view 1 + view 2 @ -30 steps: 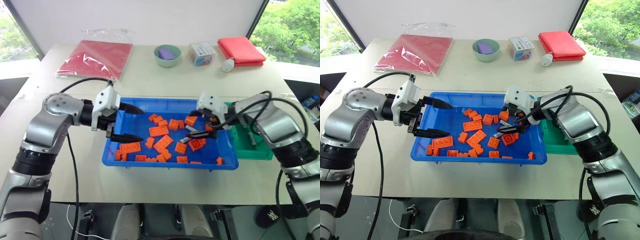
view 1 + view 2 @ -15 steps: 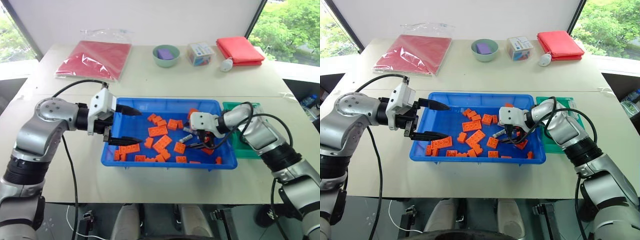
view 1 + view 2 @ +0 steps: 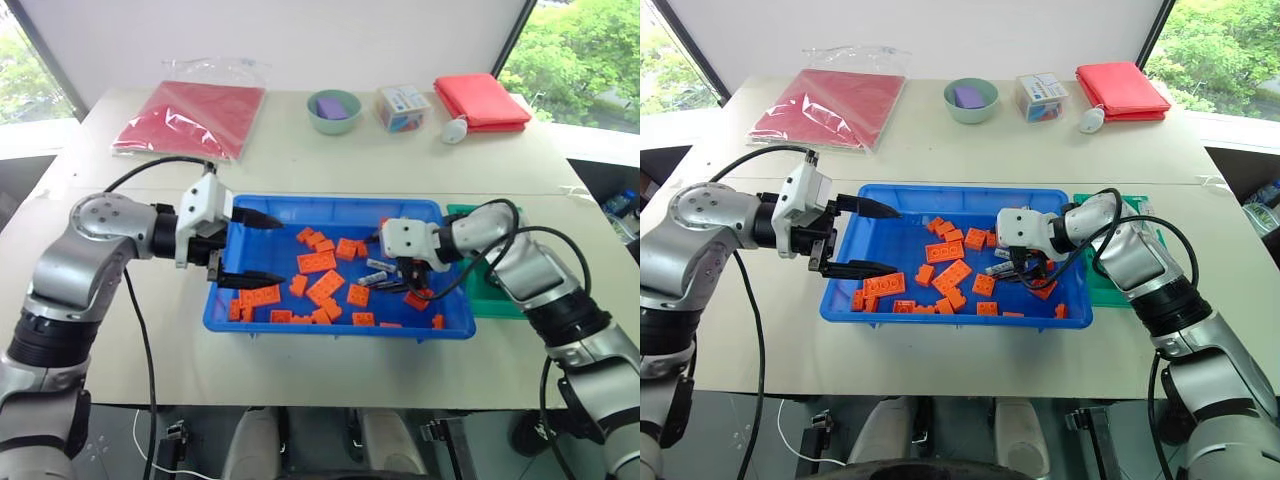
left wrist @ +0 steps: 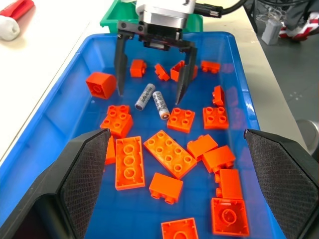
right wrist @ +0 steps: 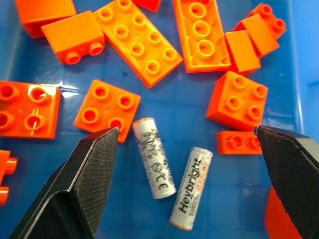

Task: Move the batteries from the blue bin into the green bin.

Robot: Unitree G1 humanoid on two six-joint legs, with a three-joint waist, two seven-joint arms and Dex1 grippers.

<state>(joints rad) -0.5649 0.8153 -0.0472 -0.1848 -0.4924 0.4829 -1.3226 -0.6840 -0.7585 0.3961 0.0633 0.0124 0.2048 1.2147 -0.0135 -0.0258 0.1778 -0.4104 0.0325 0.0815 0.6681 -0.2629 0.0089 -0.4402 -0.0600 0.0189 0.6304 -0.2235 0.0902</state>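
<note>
Two silver-grey batteries (image 5: 154, 158) lie side by side on the floor of the blue bin (image 3: 330, 202), among orange toy bricks (image 3: 316, 262). My right gripper (image 4: 149, 98) hangs open just above them, one finger on each side of the pair, touching neither. The same batteries appear in the left wrist view (image 4: 145, 96), and in the head view (image 3: 377, 266). My left gripper (image 3: 282, 250) is open over the bin's left end with nothing between its fingers. The green bin (image 3: 497, 300) stands against the blue bin's right end, partly behind my right arm.
At the back of the table lie a red bag (image 3: 190, 115), a pale green bowl (image 3: 334, 108), a clear box (image 3: 404, 105), a red cloth (image 3: 480, 98) and a small white tube (image 3: 455, 130). Bricks crowd closely around the batteries.
My right gripper has dropped lower into the blue bin and rolled at the wrist, so its fingers now straddle the two batteries. The left gripper has stayed where it was.
</note>
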